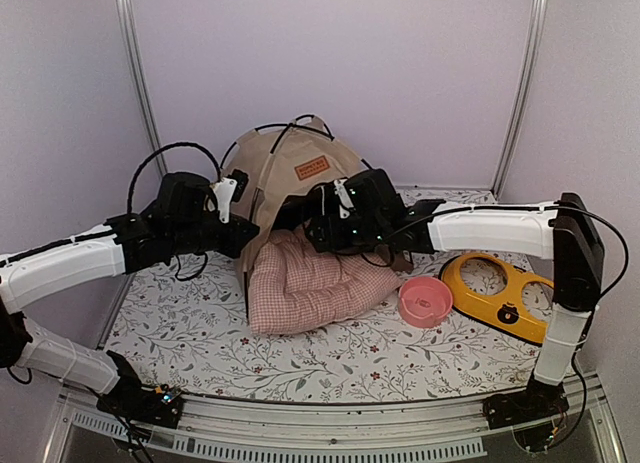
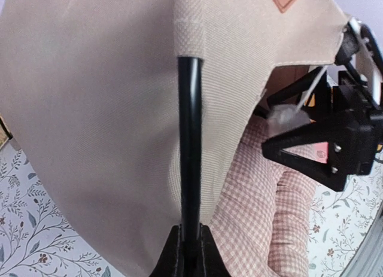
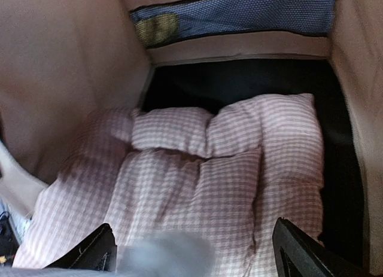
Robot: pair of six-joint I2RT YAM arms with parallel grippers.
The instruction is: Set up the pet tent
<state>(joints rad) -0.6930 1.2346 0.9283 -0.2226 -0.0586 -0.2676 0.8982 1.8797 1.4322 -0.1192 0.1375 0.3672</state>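
Top external hides the contact behind the pet tent (image 1: pixel 290 168), but I see my left pincer (image 2: pixel 190 248) clamped on its black pole (image 2: pixel 190 139), right pincer (image 3: pixel 194 250) gaping over the pink cushion (image 3: pixel 230 169).

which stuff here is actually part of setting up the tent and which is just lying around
Part of the job: pet tent; its black pole, gripped by the left gripper.
Just lying about: pink bowl; yellow dish holder; checked cushion, half inside the tent.
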